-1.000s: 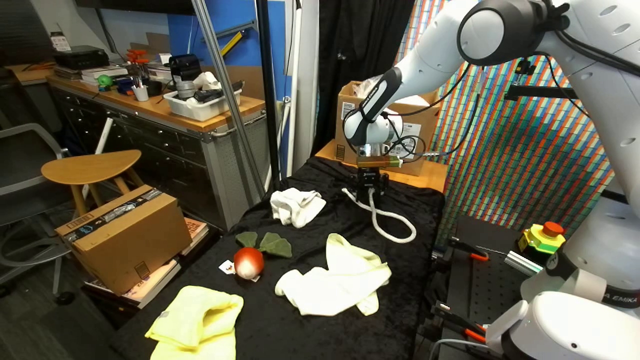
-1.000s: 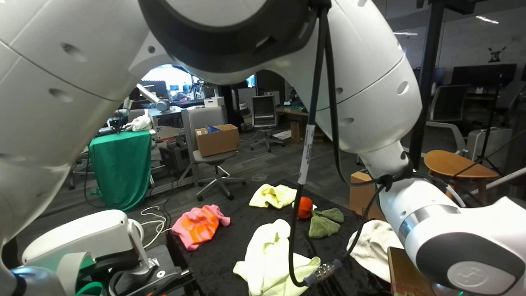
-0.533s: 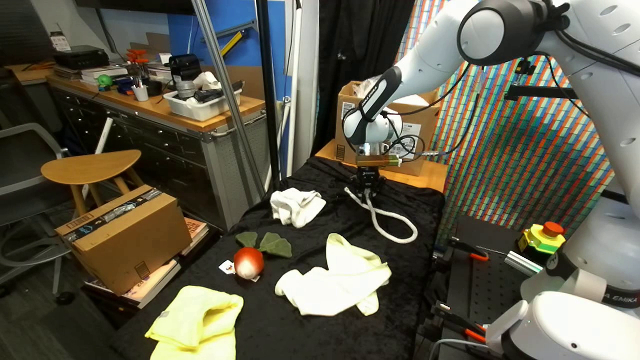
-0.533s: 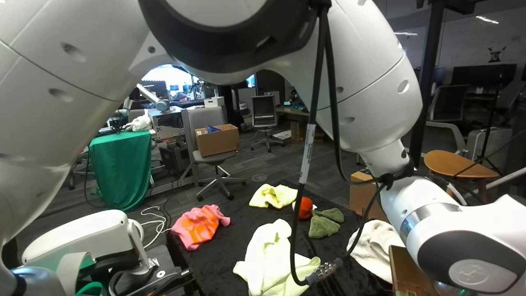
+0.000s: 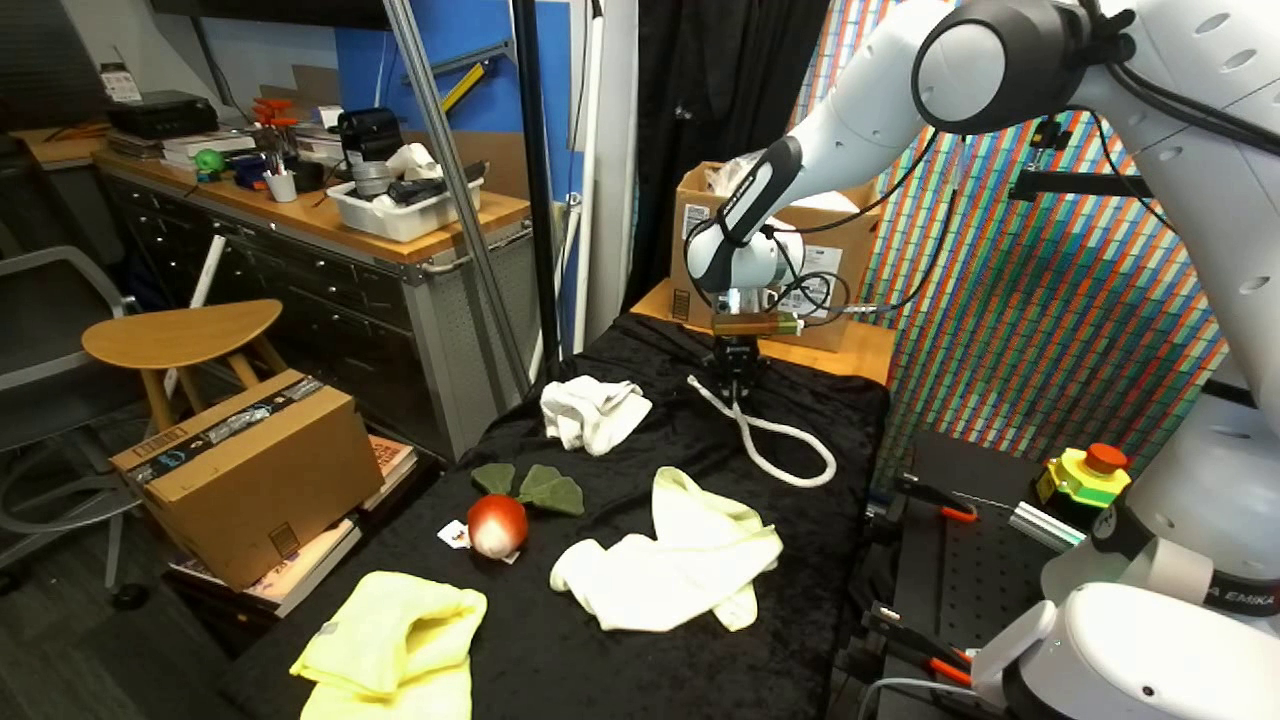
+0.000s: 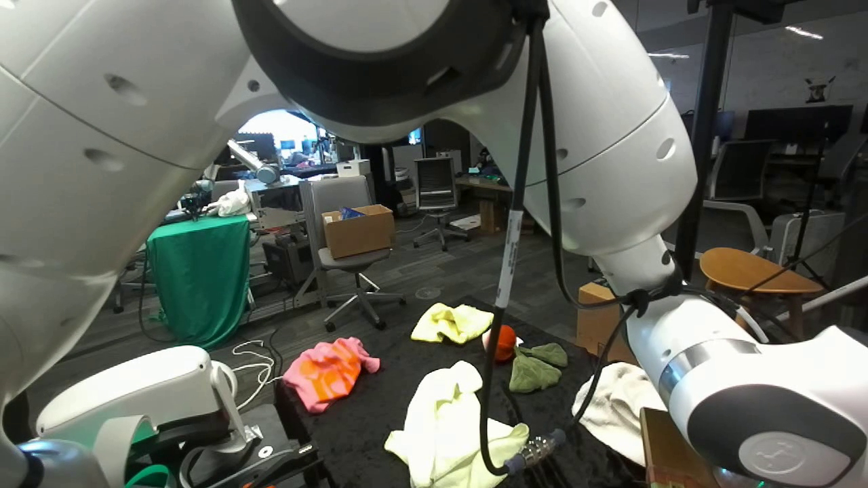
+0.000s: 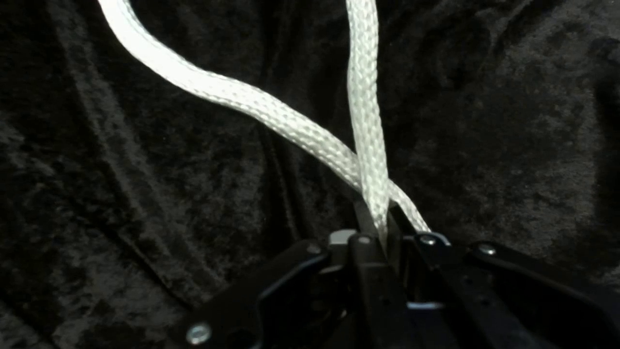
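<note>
"Black cloth underneath; where's the rope?"
"Partly on the cloth, one stretch clamped in the jaws."
"Running which way?"
"Held part nearly in line with the jaws; another slants beneath, crossing just beyond."

Tool touching rope (looped)
</note>
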Robot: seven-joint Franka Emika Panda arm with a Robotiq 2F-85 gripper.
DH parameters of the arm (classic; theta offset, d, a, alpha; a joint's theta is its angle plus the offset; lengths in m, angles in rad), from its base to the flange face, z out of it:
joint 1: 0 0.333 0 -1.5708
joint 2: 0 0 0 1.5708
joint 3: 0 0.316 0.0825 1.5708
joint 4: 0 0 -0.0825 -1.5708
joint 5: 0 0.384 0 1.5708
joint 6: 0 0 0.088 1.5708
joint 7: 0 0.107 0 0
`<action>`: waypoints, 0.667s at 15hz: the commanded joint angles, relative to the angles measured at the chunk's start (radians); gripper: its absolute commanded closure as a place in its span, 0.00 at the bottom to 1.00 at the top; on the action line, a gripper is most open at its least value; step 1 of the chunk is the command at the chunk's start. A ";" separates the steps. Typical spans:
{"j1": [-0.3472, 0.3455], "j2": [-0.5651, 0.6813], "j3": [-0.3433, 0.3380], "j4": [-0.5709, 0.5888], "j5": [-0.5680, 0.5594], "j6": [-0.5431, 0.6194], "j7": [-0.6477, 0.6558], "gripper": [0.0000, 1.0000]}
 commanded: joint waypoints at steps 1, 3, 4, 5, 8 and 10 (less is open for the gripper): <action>0.015 -0.015 -0.010 -0.006 0.009 -0.007 -0.005 0.91; 0.032 -0.059 -0.018 -0.048 -0.005 0.010 -0.010 0.92; 0.045 -0.091 -0.025 -0.077 -0.015 0.022 -0.011 0.92; 0.058 -0.132 -0.032 -0.116 -0.025 0.044 -0.013 0.92; 0.092 -0.272 -0.055 -0.239 -0.050 0.124 -0.021 0.92; 0.111 -0.375 -0.070 -0.322 -0.067 0.184 -0.021 0.92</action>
